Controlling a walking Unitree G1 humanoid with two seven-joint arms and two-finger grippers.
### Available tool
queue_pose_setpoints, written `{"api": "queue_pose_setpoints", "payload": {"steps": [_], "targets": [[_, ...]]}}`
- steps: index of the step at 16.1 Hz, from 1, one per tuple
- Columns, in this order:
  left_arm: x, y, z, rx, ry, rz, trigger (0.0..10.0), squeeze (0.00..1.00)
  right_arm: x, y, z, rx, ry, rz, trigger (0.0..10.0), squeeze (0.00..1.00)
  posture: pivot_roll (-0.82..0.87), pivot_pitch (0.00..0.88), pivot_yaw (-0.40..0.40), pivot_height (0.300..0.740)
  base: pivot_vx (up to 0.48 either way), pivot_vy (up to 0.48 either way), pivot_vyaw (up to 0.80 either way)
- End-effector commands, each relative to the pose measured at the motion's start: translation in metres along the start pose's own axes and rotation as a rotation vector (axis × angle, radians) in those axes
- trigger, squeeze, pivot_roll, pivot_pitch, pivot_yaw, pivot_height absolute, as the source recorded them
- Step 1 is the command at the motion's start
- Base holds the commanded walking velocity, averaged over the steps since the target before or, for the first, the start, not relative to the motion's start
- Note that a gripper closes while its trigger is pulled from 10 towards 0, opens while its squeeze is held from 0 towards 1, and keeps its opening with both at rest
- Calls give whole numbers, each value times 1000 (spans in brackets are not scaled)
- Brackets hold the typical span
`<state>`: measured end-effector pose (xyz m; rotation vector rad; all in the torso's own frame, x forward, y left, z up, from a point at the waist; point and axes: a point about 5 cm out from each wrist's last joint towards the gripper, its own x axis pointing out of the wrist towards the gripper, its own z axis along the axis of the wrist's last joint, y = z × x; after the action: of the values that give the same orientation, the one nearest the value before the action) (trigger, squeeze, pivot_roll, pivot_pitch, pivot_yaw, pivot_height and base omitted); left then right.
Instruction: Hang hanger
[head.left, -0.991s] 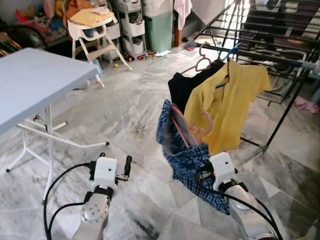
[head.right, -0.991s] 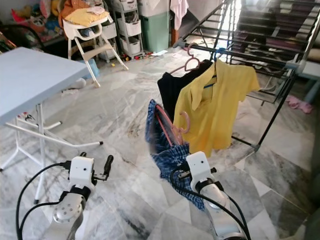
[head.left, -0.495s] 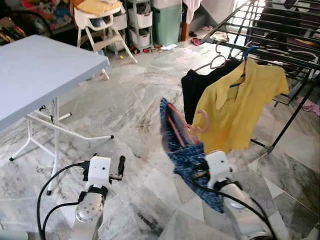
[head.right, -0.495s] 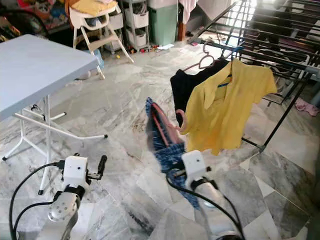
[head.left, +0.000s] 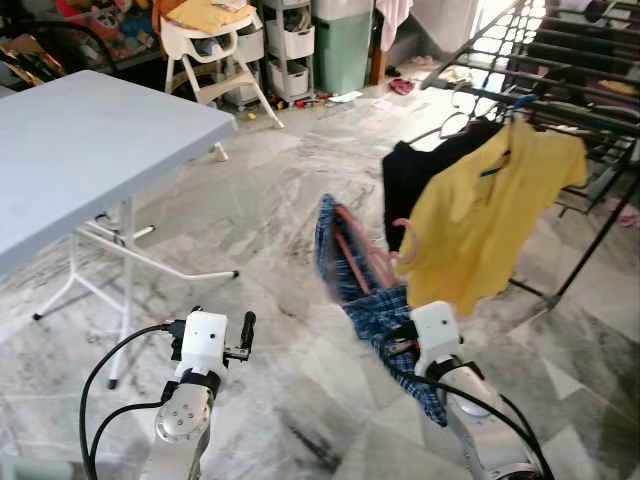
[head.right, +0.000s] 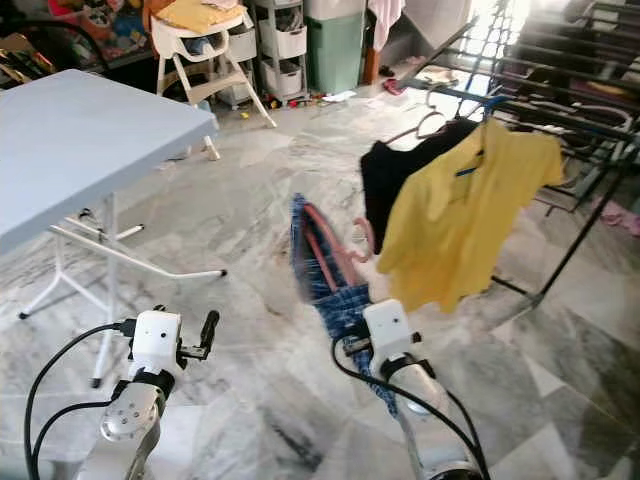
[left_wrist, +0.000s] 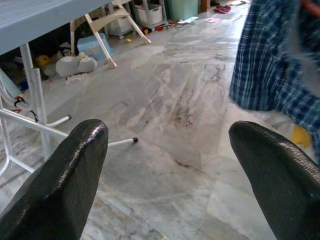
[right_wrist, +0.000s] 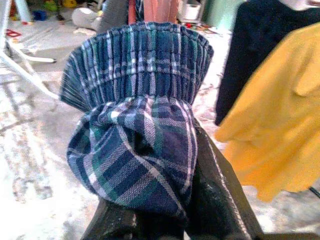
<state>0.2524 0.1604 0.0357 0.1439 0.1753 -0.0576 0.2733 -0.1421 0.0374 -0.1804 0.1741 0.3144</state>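
Hanger (head.left: 372, 250) — pink, carrying a blue plaid garment (head.left: 375, 300) — was up in the air above the marble floor (head.left: 280, 230), gripped by the right tool (right_wrist: 165, 200); that tool was clenched on the bunched plaid cloth, the fabric spilling over its black fingers (right_wrist: 220, 190); the left tool (left_wrist: 165, 165) was spread wide and held nothing, hovering low over the floor beside the blue worktop (head.left: 80, 150). Ahead and to the right stood the drying rack (head.left: 560, 100), with a yellow shirt (head.left: 480, 220) and a black garment (head.left: 425, 180) already hung on its rail; the carried hanger was near them but clearly apart from the rail. By my reading the pick-up was done and I was turning away from the rack — the hook was not yet over the bar, so the hanging and the letting go were left.
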Motion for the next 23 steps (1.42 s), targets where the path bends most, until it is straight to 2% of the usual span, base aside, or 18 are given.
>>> {"api": "queue_pose_setpoints", "payload": {"steps": [1,6,13,15,23], "targets": [[0,4,2,7,-4,13,10000,0,3,-1,12,-3,-55,6,10000,0,-14,0,45,740,0,480,0],[0,2,4,14,-22,-7,10000,0,2,0,12,-2,-60,10,10000,0,-14,0,46,740,0,196,0],[0,-3,6,48,-35,-59,10000,0,1,-1,12,-2,-65,8,10000,0,-18,0,49,740,0,0,738],[0,-4,6,49,-33,-68,10000,0,0,-1,12,0,-66,9,10000,0,-20,0,51,740,0,-291,431],[2,-5,5,25,-27,-58,10000,0,1,1,13,7,-67,14,10000,0,-23,0,49,740,0,-73,0]]}}
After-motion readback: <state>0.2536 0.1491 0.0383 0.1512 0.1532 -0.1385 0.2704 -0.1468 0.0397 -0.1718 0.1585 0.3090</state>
